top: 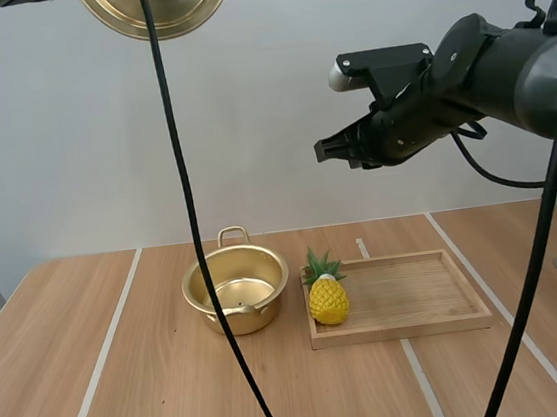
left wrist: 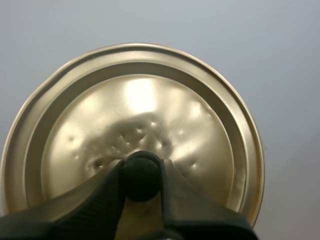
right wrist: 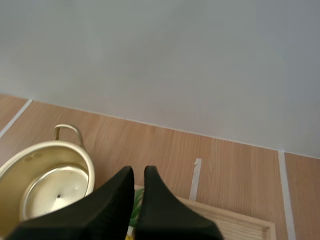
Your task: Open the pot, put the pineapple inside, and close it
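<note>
The left end effector (left wrist: 141, 172) is clamped on the black knob (left wrist: 141, 179) of the pot's lid (left wrist: 135, 110). Its two fingers (left wrist: 105, 197) press the knob from either side, and the lid's golden, dimpled top faces the left wrist camera. In the high view the lid (top: 159, 3) hangs far above the desk (top: 118, 388), well apart from everything on it and higher than the right arm.

The pot (top: 236, 292) stands open on the desk, with one loop handle toward the wall and nothing inside. Just beside it on the right lies the wooden tray (top: 415, 299). The pineapple (top: 327, 299) stands upright at the tray's left end, leaves up, close to the pot's rim; whether the two touch I cannot tell.

The right end effector (top: 324, 150) holds nothing. Its fingers are drawn almost together, with only a thin slit between the tips. It hangs high over the desk, pointing toward the left side, and in the high view its tips sit above the pineapple and well apart from it. In the right wrist view the end effector (right wrist: 138, 172) points out past the far edge of the tray (right wrist: 245, 225). The pineapple's green leaves (right wrist: 135, 205) peek out between the fingers, and the open pot (right wrist: 47, 150) lies just off to one side on the desk (right wrist: 165, 150).
</note>
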{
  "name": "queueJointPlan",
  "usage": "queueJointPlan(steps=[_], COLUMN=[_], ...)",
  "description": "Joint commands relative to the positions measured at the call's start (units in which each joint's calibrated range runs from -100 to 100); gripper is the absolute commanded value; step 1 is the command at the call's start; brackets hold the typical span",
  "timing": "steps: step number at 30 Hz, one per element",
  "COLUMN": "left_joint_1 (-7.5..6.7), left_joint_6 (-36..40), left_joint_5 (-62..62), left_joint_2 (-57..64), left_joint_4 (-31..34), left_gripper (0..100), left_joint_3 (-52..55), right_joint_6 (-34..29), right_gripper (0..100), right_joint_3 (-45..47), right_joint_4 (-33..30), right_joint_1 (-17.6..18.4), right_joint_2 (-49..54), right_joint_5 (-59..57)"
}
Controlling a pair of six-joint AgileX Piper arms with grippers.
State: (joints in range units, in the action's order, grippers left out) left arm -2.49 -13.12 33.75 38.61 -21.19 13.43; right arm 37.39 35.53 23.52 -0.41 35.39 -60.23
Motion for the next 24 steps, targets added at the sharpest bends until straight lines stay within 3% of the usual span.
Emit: queueJointPlan(steps=[1, 6, 8, 15, 24], left_joint_1=[-0.07, -0.07, -0.07, -0.07, -0.07], left_joint_6=[0.28, 0.28, 0.28, 0.28, 0.28], left_joint_5=[-1.11, -1.11, -1.11, -1.11, -1.11], left_joint_2=[0.15, 0.15, 0.15, 0.15, 0.15], left_joint_4=[-0.86, -0.86, -0.86, -0.86, -0.86], left_gripper=[0, 0, 0, 0, 0], left_joint_3=[-0.29, -0.29, -0.29, -0.29, -0.29], right_joint_6=[1.42, 1.50, 2.12, 2.12, 2.12], right_gripper=[27, 85, 94, 100, 100], right_joint_3=[-0.51, -0.51, -0.51, -0.51, -0.51], right_joint_4=[0.86, 1.91, 1.91, 2.14, 2.37], right_joint_1=[-0.04, -0.04, -0.04, -0.04, -0.04], right_joint_2=[0.09, 0.09, 0.09, 0.09, 0.09], right_joint_5=[-5.68, -11.30, -12.47, -17.83, -24.25])
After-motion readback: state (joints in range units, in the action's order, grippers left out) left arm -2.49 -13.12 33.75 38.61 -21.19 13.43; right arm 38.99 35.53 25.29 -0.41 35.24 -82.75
